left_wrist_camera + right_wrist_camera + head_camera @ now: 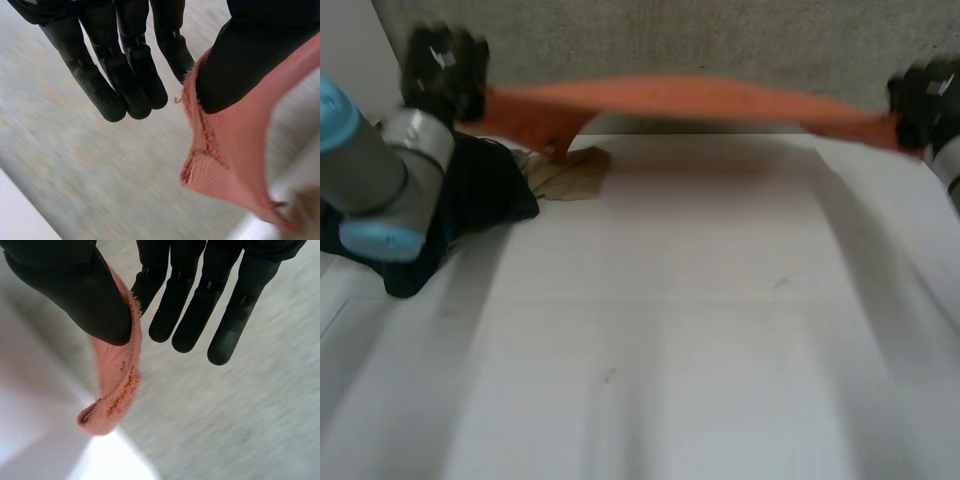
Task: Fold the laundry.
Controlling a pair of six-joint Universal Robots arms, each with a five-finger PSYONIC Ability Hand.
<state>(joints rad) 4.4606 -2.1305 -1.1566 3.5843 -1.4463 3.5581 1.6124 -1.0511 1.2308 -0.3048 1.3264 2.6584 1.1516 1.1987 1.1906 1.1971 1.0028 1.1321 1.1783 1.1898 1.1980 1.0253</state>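
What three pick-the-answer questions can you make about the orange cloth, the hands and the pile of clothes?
1. Where is the orange cloth?
A. Lying flat and folded.
B. Stretched in the air between the left hand and the right hand.
C. Bunched up in one hand.

2. What colour is the small cloth beside the dark pile?
A. Green.
B. Blue.
C. Beige.

3. What is the left hand's thumb doing?
A. Pinching the orange cloth's edge.
B. Pointing away, touching nothing.
C. Pressing the dark pile.

Answers:
1 B: the head view shows a hand at each end, with the cloth spanning the gap between them.
2 C: it looks tan next to the black clothes.
3 A: the left wrist view shows the thumb clamped on the cloth's hem.
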